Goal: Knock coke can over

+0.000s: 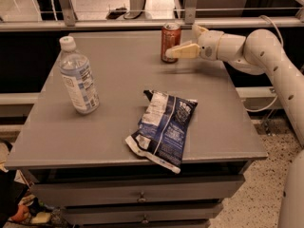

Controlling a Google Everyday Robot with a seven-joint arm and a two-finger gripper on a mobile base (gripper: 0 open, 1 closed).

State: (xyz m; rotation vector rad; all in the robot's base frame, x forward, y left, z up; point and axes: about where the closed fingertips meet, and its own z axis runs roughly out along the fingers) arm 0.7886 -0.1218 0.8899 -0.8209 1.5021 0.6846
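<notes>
Just ahead of pincer: coke can upright | pincer spread: can't tell | you should push high, near rim

arm: white, round, smooth tubes
cable: thin, grey
gripper: pale yellow fingers spread apart, beside the coke can
</notes>
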